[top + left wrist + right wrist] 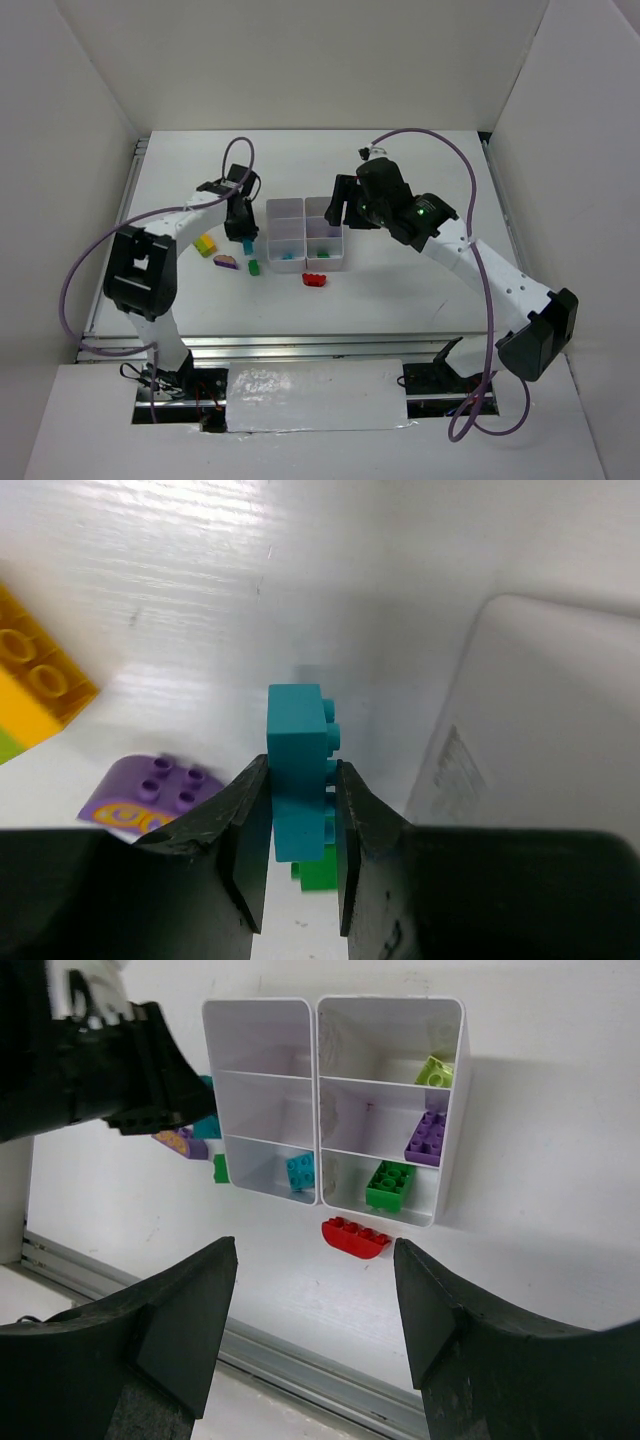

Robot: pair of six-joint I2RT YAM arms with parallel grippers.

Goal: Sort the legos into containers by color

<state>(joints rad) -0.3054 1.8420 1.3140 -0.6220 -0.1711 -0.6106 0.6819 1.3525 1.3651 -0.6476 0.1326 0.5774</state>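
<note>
The left claw (300, 852) clenched a small teal plastic brick (298, 745) on end, just left of the white 6-compartment plastic container block (545, 740), the right claw (312, 1260) spread open over it.

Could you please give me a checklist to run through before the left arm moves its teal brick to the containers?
1. Grip: the left gripper has its jaws shut squarely on the teal brick: ok.
2. Target: the near-left compartment of the containers holds a stored teal brick, with room left: ok.
3. Held brick lifted clear of the table: cannot tell.
4. Drop clearance: the right gripper, open, hangs over the containers: cannot tell.
5. The green brick lies close below the jaws, touching or not: cannot tell.
</note>
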